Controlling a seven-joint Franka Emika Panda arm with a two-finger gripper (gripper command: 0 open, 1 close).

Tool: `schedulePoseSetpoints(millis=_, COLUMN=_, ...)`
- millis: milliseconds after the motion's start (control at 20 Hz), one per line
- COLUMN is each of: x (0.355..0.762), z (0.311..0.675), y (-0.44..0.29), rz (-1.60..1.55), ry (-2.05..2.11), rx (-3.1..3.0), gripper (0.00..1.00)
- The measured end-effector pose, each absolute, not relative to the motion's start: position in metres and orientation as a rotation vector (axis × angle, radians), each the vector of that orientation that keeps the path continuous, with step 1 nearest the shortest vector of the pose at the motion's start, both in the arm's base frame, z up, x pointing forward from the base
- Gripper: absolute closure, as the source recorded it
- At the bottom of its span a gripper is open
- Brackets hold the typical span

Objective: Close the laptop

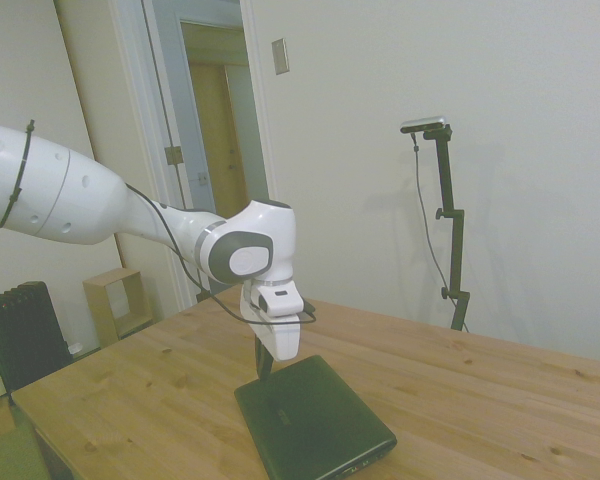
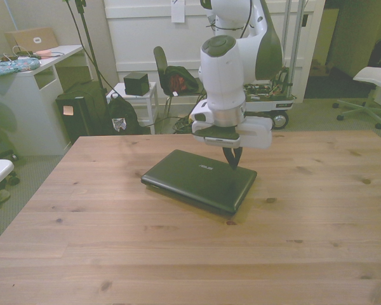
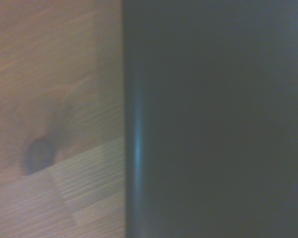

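The black laptop (image 2: 200, 179) lies flat on the wooden table with its lid down, logo facing up. In the side view the laptop (image 1: 315, 420) sits near the table's front edge. My gripper (image 2: 232, 162) points straight down with its fingers together, tips resting on or just above the lid near its far edge. In the side view the gripper (image 1: 264, 368) is over the lid's far-left corner area. The wrist view shows the dark lid (image 3: 213, 119) out of focus beside bare wood (image 3: 54, 99).
The wooden table (image 2: 178, 254) spreads wide around the laptop. Beyond its far edge stand a white desk (image 2: 32, 76), a chair with bags (image 2: 171, 79) and a white office chair (image 2: 374, 79).
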State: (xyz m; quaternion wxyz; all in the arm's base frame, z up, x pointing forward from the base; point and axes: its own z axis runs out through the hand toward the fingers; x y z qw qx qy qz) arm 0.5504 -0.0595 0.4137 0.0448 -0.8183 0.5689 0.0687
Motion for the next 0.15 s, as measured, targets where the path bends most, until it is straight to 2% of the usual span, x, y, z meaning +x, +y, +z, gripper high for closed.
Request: schedulePoseSetpoints(millis=150, x=0.536, z=0.477, y=-0.023, rz=0.098, ry=1.643, rx=-2.514, gripper=1.00)
